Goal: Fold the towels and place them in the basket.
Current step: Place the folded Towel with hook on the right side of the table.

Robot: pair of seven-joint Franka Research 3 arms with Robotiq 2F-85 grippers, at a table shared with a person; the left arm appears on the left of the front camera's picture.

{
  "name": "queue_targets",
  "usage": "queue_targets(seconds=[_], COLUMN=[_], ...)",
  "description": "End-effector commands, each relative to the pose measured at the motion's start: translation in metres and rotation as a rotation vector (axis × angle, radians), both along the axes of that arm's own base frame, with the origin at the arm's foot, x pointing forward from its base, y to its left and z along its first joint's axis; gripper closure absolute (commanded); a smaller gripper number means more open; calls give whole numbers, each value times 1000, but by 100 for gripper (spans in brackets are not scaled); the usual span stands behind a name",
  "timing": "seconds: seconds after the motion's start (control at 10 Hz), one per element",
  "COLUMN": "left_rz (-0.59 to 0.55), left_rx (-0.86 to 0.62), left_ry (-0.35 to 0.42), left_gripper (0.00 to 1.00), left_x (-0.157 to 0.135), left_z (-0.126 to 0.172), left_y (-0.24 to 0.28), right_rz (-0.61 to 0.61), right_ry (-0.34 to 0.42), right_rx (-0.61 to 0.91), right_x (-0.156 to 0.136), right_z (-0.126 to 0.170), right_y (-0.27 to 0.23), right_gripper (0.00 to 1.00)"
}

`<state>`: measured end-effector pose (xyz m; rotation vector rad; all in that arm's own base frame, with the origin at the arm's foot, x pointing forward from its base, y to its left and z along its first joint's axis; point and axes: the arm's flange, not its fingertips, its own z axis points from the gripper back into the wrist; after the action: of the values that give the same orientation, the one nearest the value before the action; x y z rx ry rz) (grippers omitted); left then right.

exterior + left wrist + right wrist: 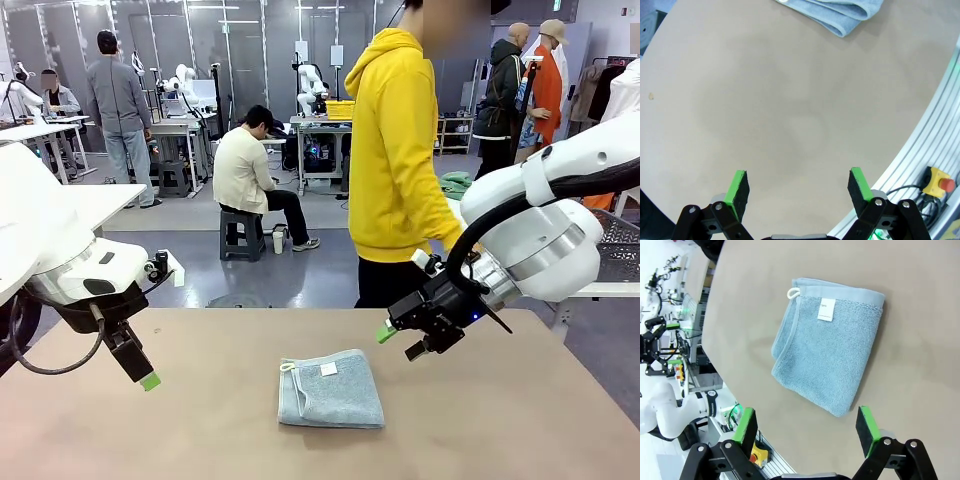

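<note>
Folded grey-blue towel [331,388] on bench [150,440]; my right end effector [400,341] hovers near it, my left end effector [797,173] well apart, both released; pinching one layer could unfold it.

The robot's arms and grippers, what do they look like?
The left arm and right arm are glossy white with rounded joints. A black cable curves along the right one. The left gripper and right gripper are black, two-fingered, with bright green pads.
</note>
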<state>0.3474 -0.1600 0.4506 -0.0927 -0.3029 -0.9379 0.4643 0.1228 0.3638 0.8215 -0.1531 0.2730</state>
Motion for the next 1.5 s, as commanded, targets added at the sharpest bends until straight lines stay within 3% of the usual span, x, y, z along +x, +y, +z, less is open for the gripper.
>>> queue_targets(seconds=[0.0, 0.9, 1.4], left_rz=[10, 10, 10], left_rx=[9, 9, 9], left_ry=[-8, -8, -8], left_gripper=[0, 0, 0], left_x=[1, 1, 1], left_z=[-1, -1, -1], left_y=[-1, -1, -1], right_rz=[15, -98, -95], right_ry=[-21, 36, 69], right_rx=[129, 98, 107], right_x=[-3, 23, 28], right_z=[-20, -89, -113], right_y=[-9, 26, 48], right_gripper=[0, 0, 0])
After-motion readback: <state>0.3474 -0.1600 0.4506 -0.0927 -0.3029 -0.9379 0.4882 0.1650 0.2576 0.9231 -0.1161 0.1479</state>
